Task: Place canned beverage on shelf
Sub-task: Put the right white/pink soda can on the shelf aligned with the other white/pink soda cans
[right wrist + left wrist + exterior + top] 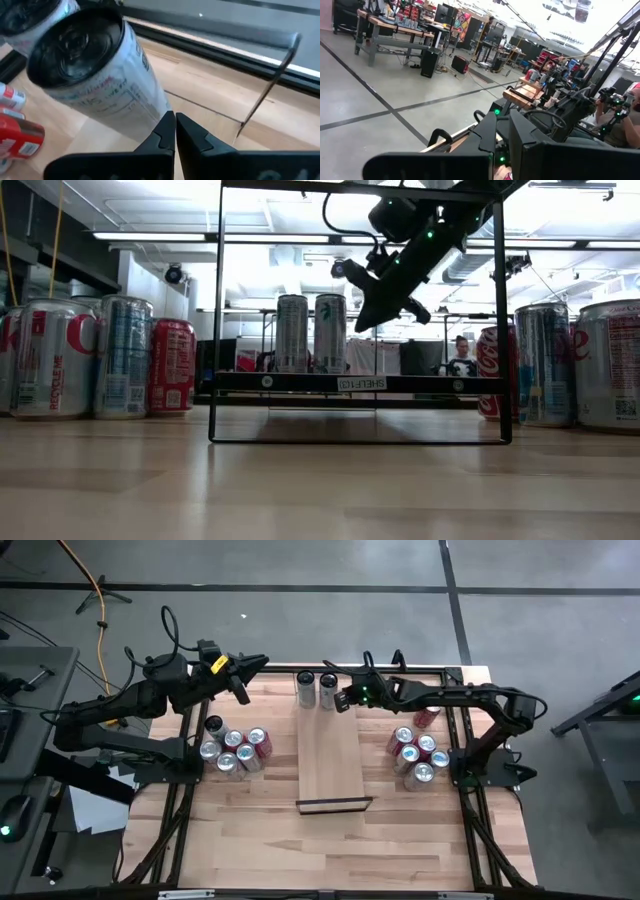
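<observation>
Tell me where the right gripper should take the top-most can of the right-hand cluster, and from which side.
Grip that can around its round side wall near the top, coming from straight above. It stands upright with its lid facing up, and neighbouring cans press in close, so a sideways approach looks blocked. The right gripper, now shut beside the shelf's two cans, must open first.
</observation>
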Motion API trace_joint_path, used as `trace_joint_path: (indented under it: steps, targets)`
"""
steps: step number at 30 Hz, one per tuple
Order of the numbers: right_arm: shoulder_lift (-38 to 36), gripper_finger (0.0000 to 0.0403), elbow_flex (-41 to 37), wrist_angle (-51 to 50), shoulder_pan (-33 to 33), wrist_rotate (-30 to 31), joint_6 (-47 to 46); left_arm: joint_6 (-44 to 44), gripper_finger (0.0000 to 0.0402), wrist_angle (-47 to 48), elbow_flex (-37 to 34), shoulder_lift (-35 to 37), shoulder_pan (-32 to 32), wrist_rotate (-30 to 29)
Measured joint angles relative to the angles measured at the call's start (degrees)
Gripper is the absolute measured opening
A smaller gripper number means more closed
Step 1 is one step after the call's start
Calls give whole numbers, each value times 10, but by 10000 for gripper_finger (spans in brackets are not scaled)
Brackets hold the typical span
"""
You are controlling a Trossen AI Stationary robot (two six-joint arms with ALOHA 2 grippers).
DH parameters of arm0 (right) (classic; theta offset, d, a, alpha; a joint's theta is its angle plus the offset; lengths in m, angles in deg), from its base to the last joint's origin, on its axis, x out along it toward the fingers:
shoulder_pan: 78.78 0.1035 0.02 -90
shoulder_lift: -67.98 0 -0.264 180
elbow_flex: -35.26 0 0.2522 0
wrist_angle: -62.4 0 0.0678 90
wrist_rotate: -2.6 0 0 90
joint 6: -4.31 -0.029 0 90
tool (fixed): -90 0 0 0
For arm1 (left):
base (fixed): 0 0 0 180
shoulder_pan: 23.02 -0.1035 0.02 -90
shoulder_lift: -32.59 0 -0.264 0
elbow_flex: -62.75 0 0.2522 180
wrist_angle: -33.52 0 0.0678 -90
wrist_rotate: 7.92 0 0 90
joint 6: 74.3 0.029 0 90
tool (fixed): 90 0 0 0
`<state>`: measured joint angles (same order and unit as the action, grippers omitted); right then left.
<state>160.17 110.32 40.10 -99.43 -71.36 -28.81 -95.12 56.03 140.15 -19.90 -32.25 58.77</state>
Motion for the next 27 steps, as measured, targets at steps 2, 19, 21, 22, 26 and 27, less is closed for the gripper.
trace_joint_path:
  steps: [2,19,21,22,26,27]
  targets:
    - [5,0,0,15,0,0,1,0,0,0,0,0,0,0]
    - [21,0,0,42,20,-15,-14,0,0,0,0,0,-1,-1]
    - [21,0,0,43,25,-15,-16,0,0,0,0,0,-1,0]
    - [21,0,0,44,28,-15,-18,0,0,0,0,0,-1,0]
    - [21,0,0,47,42,-15,-29,0,0,0,0,0,-1,1]
    - [21,0,0,50,46,-15,-29,0,0,0,0,0,-1,1]
